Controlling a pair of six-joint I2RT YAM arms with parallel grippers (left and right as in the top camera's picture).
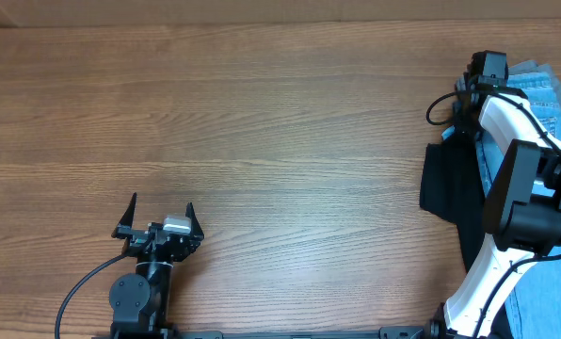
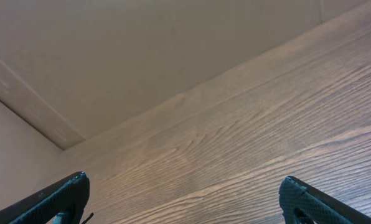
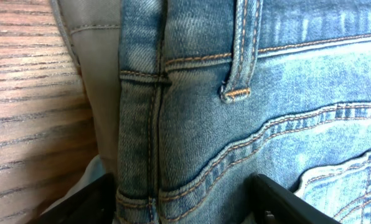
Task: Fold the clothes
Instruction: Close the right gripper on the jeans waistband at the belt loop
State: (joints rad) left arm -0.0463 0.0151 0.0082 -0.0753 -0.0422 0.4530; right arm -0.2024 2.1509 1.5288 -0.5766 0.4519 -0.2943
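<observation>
Left gripper (image 1: pixel 158 229) spread wide, empty, above bare wooden table (image 1: pixel 262 132). Light blue jeans (image 3: pixel 235 124) at table's far right edge, on grey garment (image 3: pixel 92 37), black garment (image 1: pixel 445 184) beside. Right gripper (image 3: pixel 182 190) straddles the jeans' side seam, fingers parted; can't tell if it grips.

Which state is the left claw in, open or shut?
Open. The left claw shows its fingers spread wide in both the overhead and wrist views, with only bare table between them.
</observation>
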